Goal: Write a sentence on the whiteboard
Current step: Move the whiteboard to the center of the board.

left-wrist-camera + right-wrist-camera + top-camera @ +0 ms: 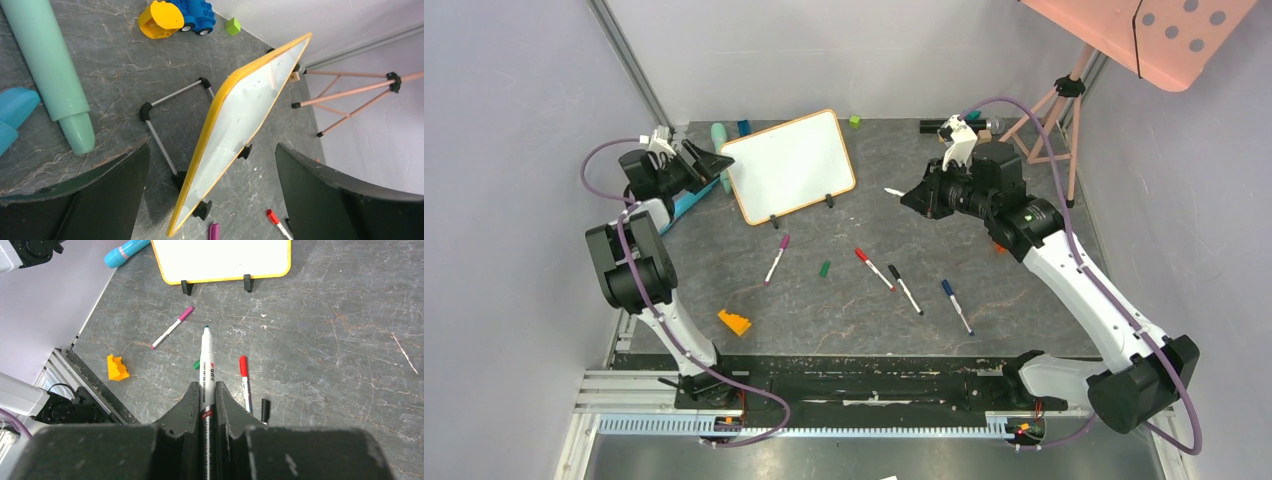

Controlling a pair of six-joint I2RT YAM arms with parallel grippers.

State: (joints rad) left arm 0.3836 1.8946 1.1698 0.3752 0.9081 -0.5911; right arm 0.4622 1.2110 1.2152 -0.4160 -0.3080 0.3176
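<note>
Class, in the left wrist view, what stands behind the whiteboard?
A thin metal prop frame with black corner joints stands behind the whiteboard. The board hides where the frame attaches to it.

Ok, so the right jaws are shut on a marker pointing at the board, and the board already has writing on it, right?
No writing yet: the board is blank, as the top view shows. The right jaws are indeed shut on a marker pointing at the board.
</note>
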